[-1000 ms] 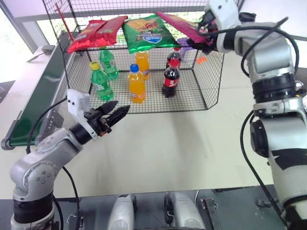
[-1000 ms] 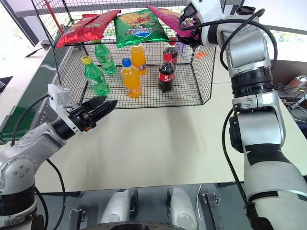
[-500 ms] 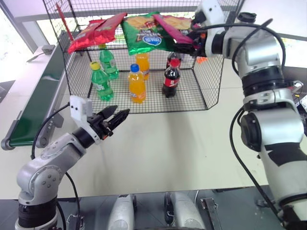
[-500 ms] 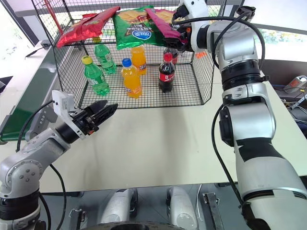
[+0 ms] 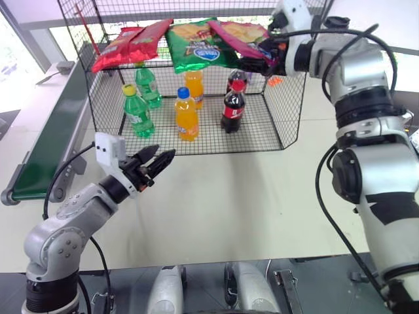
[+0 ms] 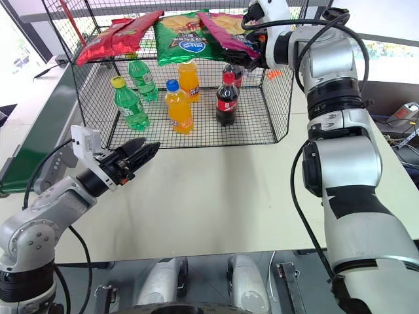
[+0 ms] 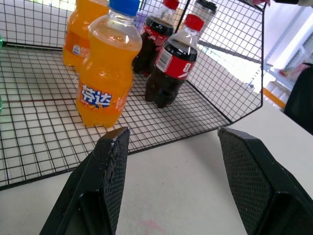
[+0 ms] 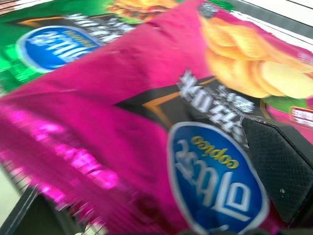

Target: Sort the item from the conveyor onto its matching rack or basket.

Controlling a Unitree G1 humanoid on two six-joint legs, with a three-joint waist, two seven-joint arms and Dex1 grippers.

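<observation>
I've brought the pink chip bag (image 5: 241, 36) down since a second ago: then it stood tilted above the right end of the rack's (image 5: 281, 124) upper shelf, at the top of the head view, and now it lies lower and flatter there, just beside the green bag (image 5: 196, 47), its left edge seeming to overlap it. The red bags (image 5: 127, 46) sit further left on the same shelf.

My right gripper (image 5: 265, 60) is at the bag's near right corner. In the right wrist view one black finger (image 8: 279, 166) rests over the bag's face, and the reading says the jaws have just widened, but I cannot tell whether they have let go or still pinch the edge.

My left gripper (image 5: 156, 163) hovers lower left of centre with its fingers spread and empty, over the white table (image 5: 229, 196), in front of the rack. The bottles (image 5: 186, 114) stand on the mesh floor below. The green belt (image 5: 52, 131) runs up the left edge with nothing on the stretch I can see.

I judge the drop is nearly finished; what remains is to free the bag and draw back without dragging it off the shelf.
</observation>
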